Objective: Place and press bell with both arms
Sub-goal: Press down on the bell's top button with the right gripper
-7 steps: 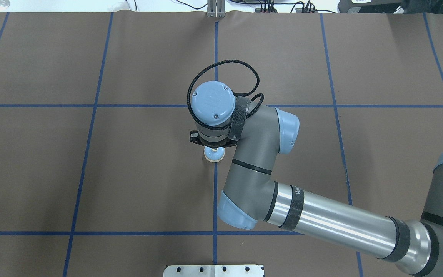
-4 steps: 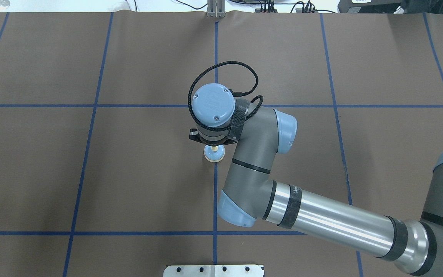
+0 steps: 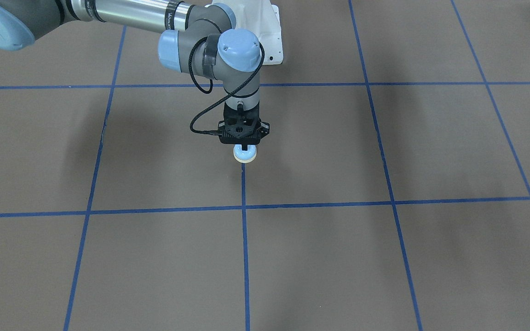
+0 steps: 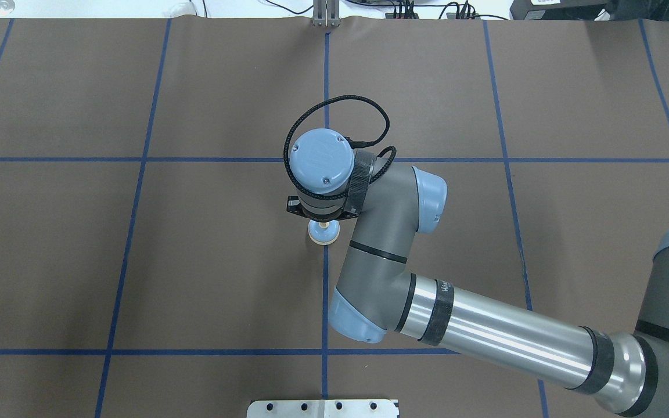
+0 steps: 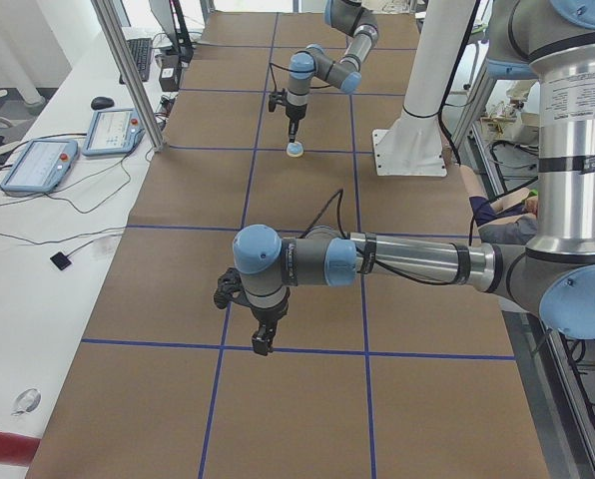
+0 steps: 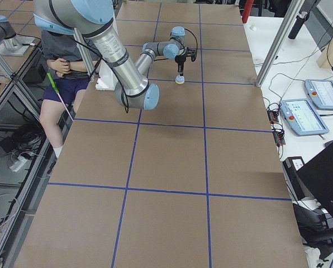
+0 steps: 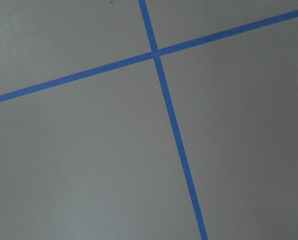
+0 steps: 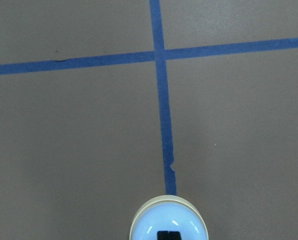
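The bell has a light blue dome on a cream base and stands on the brown mat on a blue tape line. It also shows in the overhead view and the right wrist view. My right gripper points straight down over it, fingers together, and its black tip rests on the bell's top. My left gripper shows only in the exterior left view, hovering over the mat far from the bell. I cannot tell whether it is open or shut. The left wrist view shows only mat and tape.
The white pedestal base stands behind the bell. A metal plate lies at the mat's near edge. Tablets and cables lie on the white side table. A seated person is beside the table.
My right wrist has sunk slightly toward the bell and its elbow has shifted a little left. The bell has not moved.
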